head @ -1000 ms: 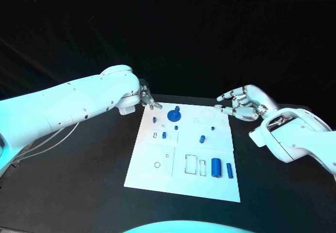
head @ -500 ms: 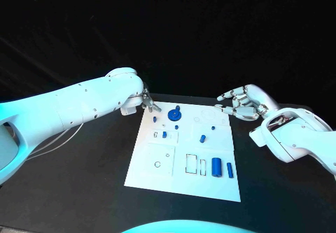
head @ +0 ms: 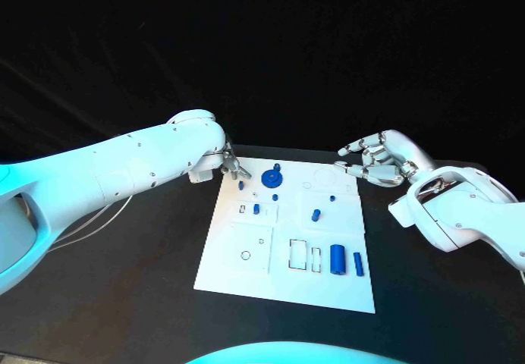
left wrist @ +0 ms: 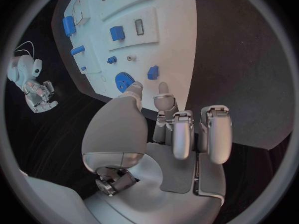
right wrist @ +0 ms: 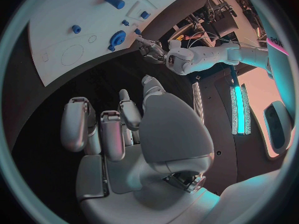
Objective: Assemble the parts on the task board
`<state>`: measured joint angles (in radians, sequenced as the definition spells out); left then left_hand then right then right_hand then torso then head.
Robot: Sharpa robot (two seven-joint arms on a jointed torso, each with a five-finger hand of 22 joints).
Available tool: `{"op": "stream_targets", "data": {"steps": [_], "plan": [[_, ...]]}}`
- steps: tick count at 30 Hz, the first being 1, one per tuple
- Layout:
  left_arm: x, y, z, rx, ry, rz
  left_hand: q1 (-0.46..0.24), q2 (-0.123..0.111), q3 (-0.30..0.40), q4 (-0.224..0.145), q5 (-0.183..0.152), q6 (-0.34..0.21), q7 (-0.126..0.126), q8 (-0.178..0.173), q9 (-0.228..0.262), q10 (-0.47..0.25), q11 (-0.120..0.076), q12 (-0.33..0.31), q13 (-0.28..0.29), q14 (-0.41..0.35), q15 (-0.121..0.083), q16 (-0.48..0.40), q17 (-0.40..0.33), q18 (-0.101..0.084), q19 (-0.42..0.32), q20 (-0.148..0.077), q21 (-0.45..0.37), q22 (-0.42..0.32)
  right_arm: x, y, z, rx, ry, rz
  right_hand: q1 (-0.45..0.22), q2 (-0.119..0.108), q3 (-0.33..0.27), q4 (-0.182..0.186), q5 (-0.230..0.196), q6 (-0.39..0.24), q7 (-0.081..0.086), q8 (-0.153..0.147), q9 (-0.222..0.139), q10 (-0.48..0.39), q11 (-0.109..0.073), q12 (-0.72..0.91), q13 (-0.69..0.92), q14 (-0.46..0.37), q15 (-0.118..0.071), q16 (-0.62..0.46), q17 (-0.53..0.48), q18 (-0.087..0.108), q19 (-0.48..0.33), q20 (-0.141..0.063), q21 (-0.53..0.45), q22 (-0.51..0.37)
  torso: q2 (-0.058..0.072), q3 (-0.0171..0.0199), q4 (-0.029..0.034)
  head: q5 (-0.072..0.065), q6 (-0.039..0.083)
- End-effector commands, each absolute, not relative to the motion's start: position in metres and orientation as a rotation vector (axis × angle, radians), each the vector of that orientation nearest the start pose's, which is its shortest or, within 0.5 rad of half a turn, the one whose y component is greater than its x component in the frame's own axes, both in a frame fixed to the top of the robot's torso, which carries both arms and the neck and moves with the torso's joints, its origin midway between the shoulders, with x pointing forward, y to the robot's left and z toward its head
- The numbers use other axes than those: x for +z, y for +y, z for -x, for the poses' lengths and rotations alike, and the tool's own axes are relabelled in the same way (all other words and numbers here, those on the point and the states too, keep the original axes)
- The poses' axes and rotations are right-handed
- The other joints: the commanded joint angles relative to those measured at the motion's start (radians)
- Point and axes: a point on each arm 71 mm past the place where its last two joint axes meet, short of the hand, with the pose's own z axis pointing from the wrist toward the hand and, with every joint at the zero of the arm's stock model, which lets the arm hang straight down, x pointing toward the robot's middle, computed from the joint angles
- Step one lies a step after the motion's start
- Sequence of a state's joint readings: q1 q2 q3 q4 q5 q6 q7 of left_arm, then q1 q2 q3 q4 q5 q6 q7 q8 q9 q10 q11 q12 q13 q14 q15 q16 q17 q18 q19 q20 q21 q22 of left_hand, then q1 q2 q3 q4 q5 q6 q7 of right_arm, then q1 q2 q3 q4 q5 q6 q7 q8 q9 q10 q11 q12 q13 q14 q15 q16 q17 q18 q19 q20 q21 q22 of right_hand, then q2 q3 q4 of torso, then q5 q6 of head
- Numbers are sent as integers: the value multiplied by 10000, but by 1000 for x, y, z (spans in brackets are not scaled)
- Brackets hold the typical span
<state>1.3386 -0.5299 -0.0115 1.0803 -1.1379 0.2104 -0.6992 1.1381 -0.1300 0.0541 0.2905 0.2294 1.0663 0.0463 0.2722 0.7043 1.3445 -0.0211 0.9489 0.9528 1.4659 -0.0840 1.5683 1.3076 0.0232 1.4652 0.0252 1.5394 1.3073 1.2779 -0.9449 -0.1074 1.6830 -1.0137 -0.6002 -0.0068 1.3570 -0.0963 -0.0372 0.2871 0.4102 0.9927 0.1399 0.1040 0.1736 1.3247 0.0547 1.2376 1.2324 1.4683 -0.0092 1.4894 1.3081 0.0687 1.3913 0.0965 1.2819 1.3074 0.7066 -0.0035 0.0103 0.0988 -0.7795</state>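
Note:
The white task board (head: pixel 252 262) lies in the middle of the black table. A blue gear (head: pixel 271 180) stands near its far edge, with small blue parts (head: pixel 257 208) around it. A thick blue cylinder (head: pixel 338 259) and a slim one (head: pixel 358 263) lie near the right edge. My left hand (head: pixel 231 164) hovers at the board's far left corner, close to a small blue piece (head: pixel 242 184), fingers apart and holding nothing. In the left wrist view that hand (left wrist: pixel 177 134) reaches toward the small blue piece. My right hand (head: pixel 378 161) hangs off the far right corner, fingers loosely curved and empty.
Bare black table (head: pixel 131 280) surrounds the board on every side. Outlined rectangular recesses (head: pixel 297 255) sit in the board's near half. The right wrist view shows my right hand (right wrist: pixel 121 129), the board (right wrist: pixel 69 30) and my left hand (right wrist: pixel 149 49) beyond it.
My left arm has swung slightly inward, bringing the left hand a little closer over the board's far left corner. The right hand has stayed put.

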Motion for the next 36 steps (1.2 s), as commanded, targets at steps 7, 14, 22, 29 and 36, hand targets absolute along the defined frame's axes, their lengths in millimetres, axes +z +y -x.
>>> {"op": "stream_targets", "data": {"steps": [7,14,22,29,36], "plan": [[-172,195,-573,-811,22546,2533,134,176,-133,-19,-12,15,69,-92,-61,-81,25,-17,-21,1049,94,25,2632,-61,601,59,-60,1970,-148,-213,-462,9002,14842,-2596,-83,6,-63,0,67,-17,1,47,-15,-76,21,-34,-12,600,-56,-59,895,60,-61,-28,-58,399,-7,5,9,-12,-7],[-173,194,-573,-835,22638,2424,286,250,-184,-33,-11,55,67,-113,-103,-86,23,-2,-28,1049,95,25,2632,-62,603,65,-59,1973,-148,-213,-462,9013,14844,-2587,-83,6,-63,0,67,-17,1,47,-15,-76,21,-34,-12,600,-56,-59,895,60,-61,-28,-58,399,-5,7,1,-9,-23],[-174,193,-572,-831,22753,2310,422,325,-218,-41,-10,93,63,-129,-137,-87,19,12,-34,1049,93,25,2632,-63,606,69,-57,1980,-148,-213,-462,9019,14845,-2582,-82,15,-67,-10,74,-21,0,49,-18,-68,20,-23,-5,602,-56,-59,901,59,-56,-28,-58,404,-1,6,-1,2,-51],[-174,192,-572,-838,22774,2283,494,382,-228,-44,-9,109,62,-140,-157,-90,17,11,-46,1049,92,25,2632,-63,607,70,-57,1982,-148,-212,-462,9023,14846,-2581,-82,15,-67,-10,74,-21,0,49,-18,-68,20,-23,-5,602,-56,-59,901,59,-56,-28,-58,404,-5,2,3,-21,-62],[-176,192,-572,-825,22844,2250,632,465,-246,-60,-10,129,61,-160,-190,-92,16,21,-54,1049,91,25,2632,-63,608,71,-58,1983,-148,-212,-462,9026,14847,-2579,-82,15,-67,-10,74,-21,0,49,-18,-68,20,-23,-5,602,-56,-59,901,59,-56,-28,-58,404,-7,6,-4,-19,-69]]}}
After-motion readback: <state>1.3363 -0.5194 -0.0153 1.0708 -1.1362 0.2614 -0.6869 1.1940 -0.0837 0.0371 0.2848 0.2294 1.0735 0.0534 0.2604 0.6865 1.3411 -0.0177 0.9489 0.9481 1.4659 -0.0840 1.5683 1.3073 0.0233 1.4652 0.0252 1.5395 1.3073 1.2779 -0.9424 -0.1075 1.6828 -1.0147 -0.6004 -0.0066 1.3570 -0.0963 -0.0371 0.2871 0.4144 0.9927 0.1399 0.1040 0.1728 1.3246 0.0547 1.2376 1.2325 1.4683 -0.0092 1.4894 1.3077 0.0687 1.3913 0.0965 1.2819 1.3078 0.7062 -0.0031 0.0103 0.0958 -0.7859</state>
